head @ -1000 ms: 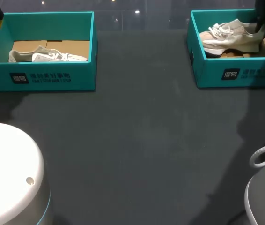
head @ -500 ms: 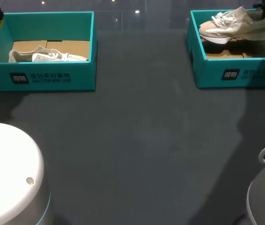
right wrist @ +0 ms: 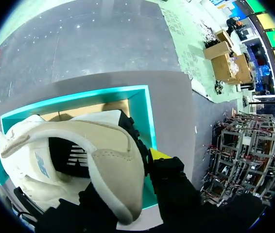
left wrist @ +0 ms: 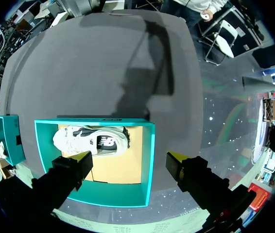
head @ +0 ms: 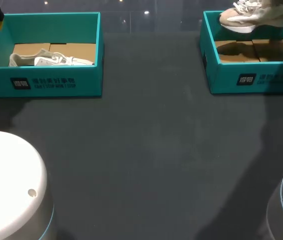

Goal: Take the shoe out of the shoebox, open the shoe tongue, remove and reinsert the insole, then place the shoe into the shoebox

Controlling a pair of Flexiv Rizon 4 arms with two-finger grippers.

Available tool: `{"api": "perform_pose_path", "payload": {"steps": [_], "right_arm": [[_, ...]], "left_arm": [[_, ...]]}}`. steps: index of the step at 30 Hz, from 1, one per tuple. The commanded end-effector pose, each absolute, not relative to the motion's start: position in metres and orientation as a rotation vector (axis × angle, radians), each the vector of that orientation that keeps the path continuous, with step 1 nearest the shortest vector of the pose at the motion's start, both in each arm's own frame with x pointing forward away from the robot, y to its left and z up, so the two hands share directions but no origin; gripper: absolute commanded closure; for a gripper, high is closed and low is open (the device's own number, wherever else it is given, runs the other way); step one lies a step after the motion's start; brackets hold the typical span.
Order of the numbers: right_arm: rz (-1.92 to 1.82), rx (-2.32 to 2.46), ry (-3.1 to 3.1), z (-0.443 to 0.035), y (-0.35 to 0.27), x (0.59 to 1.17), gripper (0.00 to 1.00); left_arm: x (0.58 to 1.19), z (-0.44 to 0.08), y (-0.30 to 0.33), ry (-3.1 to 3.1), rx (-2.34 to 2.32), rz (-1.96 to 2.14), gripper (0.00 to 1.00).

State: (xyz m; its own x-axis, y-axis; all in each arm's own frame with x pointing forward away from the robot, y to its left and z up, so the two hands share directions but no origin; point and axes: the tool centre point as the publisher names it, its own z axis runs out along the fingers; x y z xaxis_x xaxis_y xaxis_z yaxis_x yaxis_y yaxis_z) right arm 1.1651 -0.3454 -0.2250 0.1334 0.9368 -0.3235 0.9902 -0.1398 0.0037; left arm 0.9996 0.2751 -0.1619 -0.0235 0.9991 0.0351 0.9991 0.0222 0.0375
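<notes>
Head view: beige shoe [head: 254, 15] aloft over right box [head: 251, 77]; white shoe [head: 51, 59] lying in left box [head: 41, 82]. Left wrist view: left gripper [left wrist: 130, 162] spread wide, empty, above left box. Right wrist view: right gripper [right wrist: 145, 167] clamped on heel of beige shoe, above right box.

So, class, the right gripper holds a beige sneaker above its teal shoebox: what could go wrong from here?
The right gripper pinches the beige lace-up sneaker only at its heel, so it could slip or swing. Its toe hangs over the teal cardboard shoebox and might clip a wall.
</notes>
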Motion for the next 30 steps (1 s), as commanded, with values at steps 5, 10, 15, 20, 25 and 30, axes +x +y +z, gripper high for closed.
{"api": "perform_pose_path", "payload": {"steps": [5,10,15,20,25,30], "right_arm": [[-0.34,2.189,1.888,-0.167,-0.331,1.148,1.0],[-0.351,2.18,1.874,-0.142,-0.317,1.14,1.0],[-0.347,2.175,1.873,-0.123,-0.303,1.134,1.0],[-0.354,2.157,1.864,-0.107,-0.28,1.123,1.0],[-0.343,2.15,1.864,-0.1,-0.249,1.099,1.0],[-0.328,2.137,1.839,-0.095,-0.216,1.063,1.0]], "left_arm": [[0.999,-0.161,0.275,2.245,2.195,0.085,0.0],[0.999,-0.161,0.275,2.245,2.195,0.085,0.0],[0.999,-0.161,0.275,2.245,2.195,0.085,0.0],[0.999,-0.161,0.275,2.245,2.195,0.085,0.0],[0.999,-0.161,0.275,2.245,2.195,0.085,0.0],[0.999,-0.161,0.275,2.245,2.195,0.085,0.0]]}}
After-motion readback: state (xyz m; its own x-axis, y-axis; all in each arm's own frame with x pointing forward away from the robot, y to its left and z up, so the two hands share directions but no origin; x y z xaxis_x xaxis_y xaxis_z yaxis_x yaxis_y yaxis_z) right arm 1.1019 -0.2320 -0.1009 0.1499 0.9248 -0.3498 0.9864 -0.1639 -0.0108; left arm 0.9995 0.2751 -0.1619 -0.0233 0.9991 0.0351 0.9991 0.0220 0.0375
